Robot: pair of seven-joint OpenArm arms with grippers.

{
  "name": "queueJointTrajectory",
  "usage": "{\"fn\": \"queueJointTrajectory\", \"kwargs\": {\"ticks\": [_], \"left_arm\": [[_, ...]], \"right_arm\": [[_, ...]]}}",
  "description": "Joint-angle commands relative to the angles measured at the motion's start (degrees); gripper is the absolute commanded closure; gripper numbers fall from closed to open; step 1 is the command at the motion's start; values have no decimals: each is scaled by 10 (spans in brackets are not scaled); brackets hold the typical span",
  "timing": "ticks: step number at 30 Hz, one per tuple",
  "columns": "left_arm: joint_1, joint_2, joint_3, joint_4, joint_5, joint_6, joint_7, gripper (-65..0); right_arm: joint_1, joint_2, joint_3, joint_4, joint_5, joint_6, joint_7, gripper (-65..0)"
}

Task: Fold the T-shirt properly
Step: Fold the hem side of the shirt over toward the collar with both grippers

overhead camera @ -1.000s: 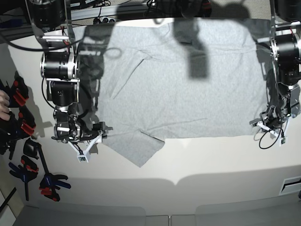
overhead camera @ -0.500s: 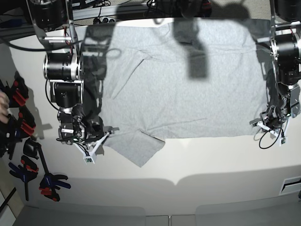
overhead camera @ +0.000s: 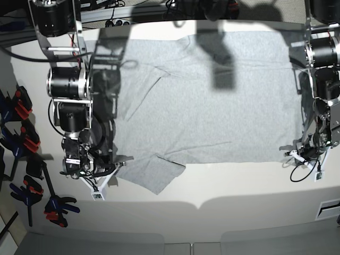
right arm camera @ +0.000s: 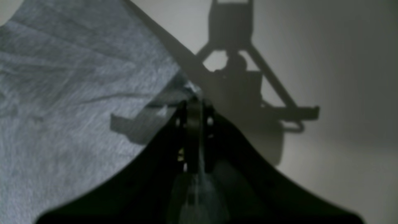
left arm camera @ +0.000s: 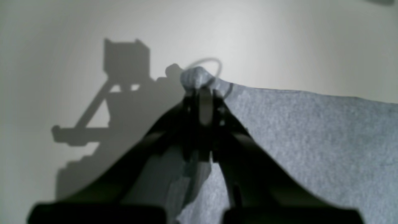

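The light grey T-shirt [overhead camera: 212,101] lies spread flat on the white table [overhead camera: 228,186], plain side up, with no lettering showing. One sleeve [overhead camera: 154,178] sticks out toward the front. My left gripper [overhead camera: 298,155] is at the shirt's front right corner. In the left wrist view it [left arm camera: 202,93] is shut, with a small tuft of the T-shirt [left arm camera: 194,76] poking past its tips. My right gripper [overhead camera: 112,166] is at the shirt's left edge beside the sleeve. In the right wrist view it [right arm camera: 194,104] is shut on the edge of the T-shirt [right arm camera: 77,93].
Several black, red and blue spring clamps [overhead camera: 24,138] lie along the table's left edge, with more nearer the front [overhead camera: 56,204]. A thin cable loop [overhead camera: 304,172] hangs by the left gripper. Cables and gear sit behind the table [overhead camera: 111,6].
Both grippers have moved toward the table's front edge, the right one further. The shirt's front hem and sleeve have slid forward with them.
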Motion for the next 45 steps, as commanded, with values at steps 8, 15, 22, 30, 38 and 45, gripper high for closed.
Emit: {"fn": "queueJointTrajectory", "kwargs": {"ticks": [8, 15, 22, 30, 38, 45], "left_arm": [[85, -18, -1, 173, -48, -10, -3, 0], [228, -30, -36, 383, -26, 56, 29, 0], [364, -30, -137, 507, -28, 57, 53, 0], [460, -30, -166, 544, -27, 57, 52, 0], [473, -27, -166, 544, -27, 57, 52, 0], [473, -27, -166, 544, -27, 57, 47, 0]], "right_arm": [[-90, 8, -1, 222, 30, 7, -34, 0], [-228, 8, 10, 442, 30, 6, -81, 0], [-347, 8, 94, 605, 33, 6, -105, 0], [-447, 8, 137, 695, 54, 6, -116, 0], [-474, 6, 138, 696, 41, 6, -127, 0], [-469, 6, 138, 696, 41, 6, -101, -367]]}}
